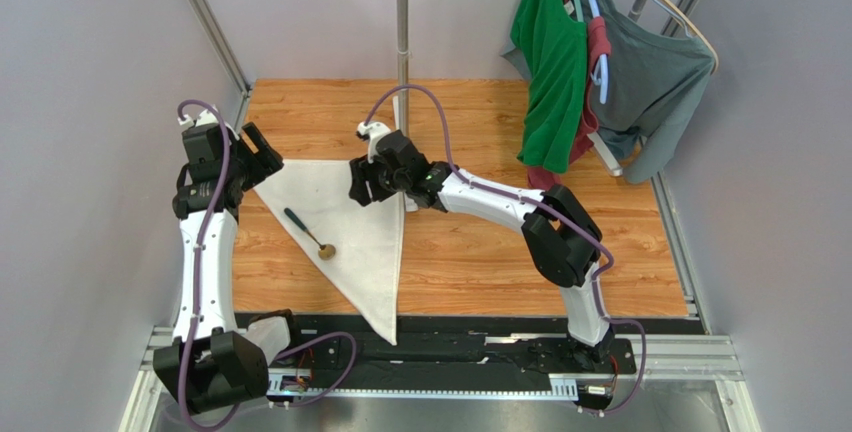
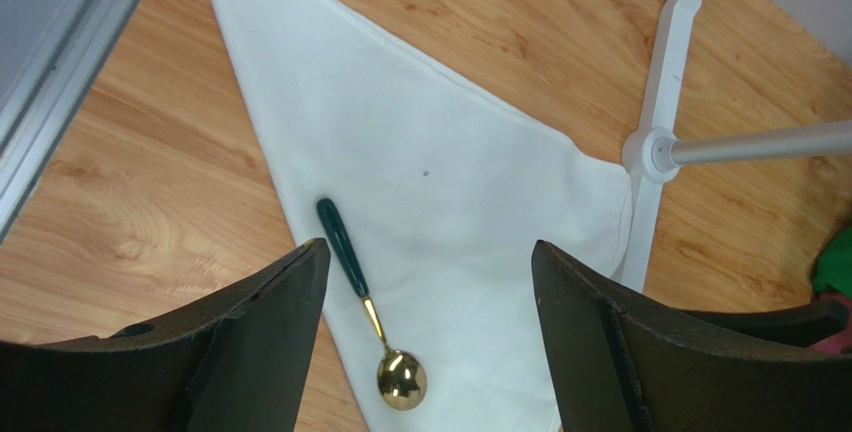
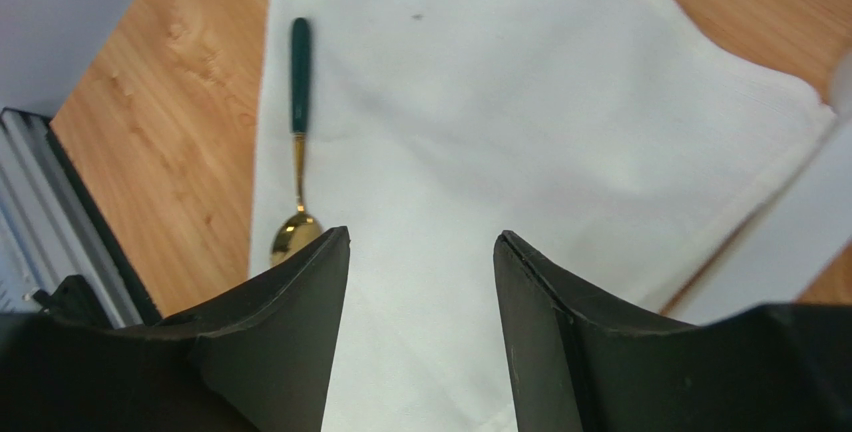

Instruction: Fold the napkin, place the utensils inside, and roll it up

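The white napkin lies flat on the wooden table, folded into a triangle with its long point toward the near edge. The spoon, dark handle and brassy bowl, rests on the napkin close to its left slanted edge. My left gripper hovers open over the napkin's far-left corner; its wrist view shows the spoon and napkin below the empty left gripper. My right gripper stands open above the far-right corner. Its wrist view looks past the empty right gripper at the napkin and spoon.
A white pole stand rises just behind the napkin, its foot beside the cloth's far-right corner. A green shirt and a grey shirt hang at the back right. Metal frame rails border the table's left side.
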Robot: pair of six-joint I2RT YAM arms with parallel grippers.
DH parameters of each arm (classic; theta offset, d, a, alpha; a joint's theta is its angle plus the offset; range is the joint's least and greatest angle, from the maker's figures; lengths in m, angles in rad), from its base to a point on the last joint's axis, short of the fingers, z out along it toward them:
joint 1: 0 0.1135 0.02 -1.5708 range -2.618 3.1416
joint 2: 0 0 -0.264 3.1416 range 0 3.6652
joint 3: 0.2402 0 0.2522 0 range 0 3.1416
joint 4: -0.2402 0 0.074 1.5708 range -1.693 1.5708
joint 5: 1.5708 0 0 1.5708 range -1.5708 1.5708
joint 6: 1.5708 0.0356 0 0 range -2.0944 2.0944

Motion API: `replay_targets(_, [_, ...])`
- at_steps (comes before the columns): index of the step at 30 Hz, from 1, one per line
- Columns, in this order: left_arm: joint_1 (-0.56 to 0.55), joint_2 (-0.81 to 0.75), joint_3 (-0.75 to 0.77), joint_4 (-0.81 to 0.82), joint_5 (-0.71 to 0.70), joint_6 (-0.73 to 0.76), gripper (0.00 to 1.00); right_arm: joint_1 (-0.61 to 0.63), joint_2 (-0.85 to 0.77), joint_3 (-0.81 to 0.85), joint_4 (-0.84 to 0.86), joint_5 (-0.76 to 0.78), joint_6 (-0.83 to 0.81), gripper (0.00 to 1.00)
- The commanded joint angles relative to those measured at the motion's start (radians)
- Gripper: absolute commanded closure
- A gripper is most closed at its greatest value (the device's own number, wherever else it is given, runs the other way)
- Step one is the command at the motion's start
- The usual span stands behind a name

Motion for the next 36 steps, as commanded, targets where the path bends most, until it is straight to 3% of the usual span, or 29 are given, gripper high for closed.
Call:
replay_targets(1, [0.005,0.077,-0.001,0.038,0.064,0.005,0.18,-0.049,0.015,-0.017,0.012,-0.059,0.024,0.40])
replay_targets(6, [0.004,0.146,-0.001,0.034,0.057,-0.001,0.18,-0.088,0.112,0.080,0.024,-0.114,0.034,0.39])
replay_targets(13, [0.004,0.175,-0.003,0.034,0.082,-0.005,0.18,-0.111,0.274,0.232,0.038,-0.065,0.036,0.38])
replay_targets(18, [0.004,0.191,0.006,0.029,0.081,-0.007,0.18,-0.112,0.420,0.403,-0.132,0.046,0.097,0.39])
replay_targets(27, [0.062,0.198,0.011,0.025,0.114,-0.024,0.18,-0.112,0.593,0.577,-0.234,-0.031,0.182,0.40])
replay_targets(36, [0.062,0.168,0.005,0.022,0.087,-0.012,0.18,-0.112,0.529,0.540,-0.154,-0.106,0.136,0.40])
